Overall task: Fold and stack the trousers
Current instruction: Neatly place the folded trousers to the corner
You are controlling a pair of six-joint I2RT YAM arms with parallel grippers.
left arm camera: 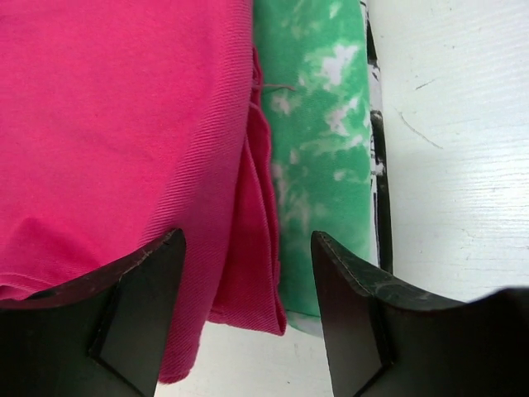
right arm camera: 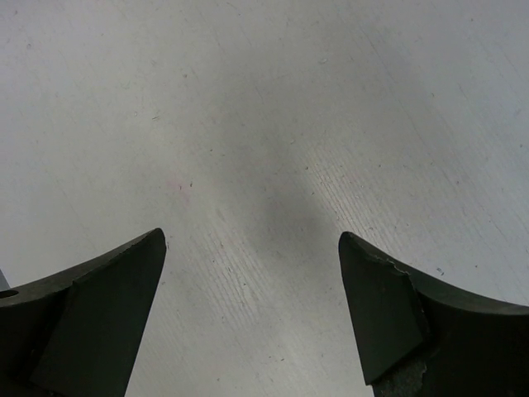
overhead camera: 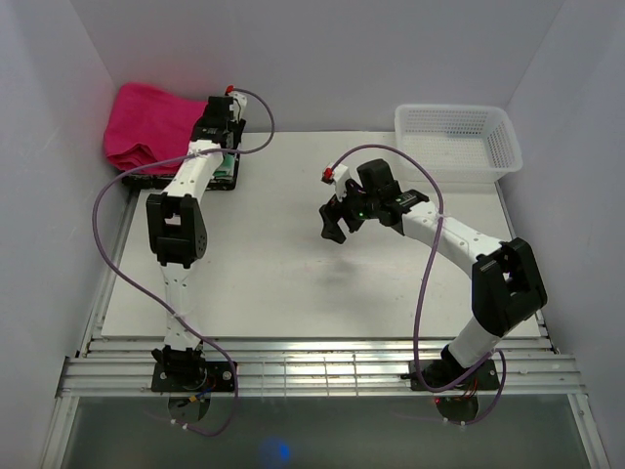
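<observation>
Trousers (overhead camera: 145, 125): far-left corner of the surface (overhead camera: 293, 283), gathered in a folded magenta-pink bundle. They lie partly over a green-and-white mottled cloth (left arm camera: 318, 149). From the left wrist, layered pink edges overlap the cloth's left side and a loose thread pokes out at the fold. A black edge runs along the cloth's other side (tray or mat, cannot tell).

Left hand (left arm camera: 248, 240): over the bundle's edge, fingers apart with nothing gripped. One finger is above pink fabric, the other above green cloth. Whether they touch the fabric cannot be told.

Right hand (right arm camera: 252, 236): mid-surface above bare white board, fingers spread wide, empty, soft shadow beneath.

White mesh basket (overhead camera: 508, 156): far-right corner, well apart from the trousers.
</observation>
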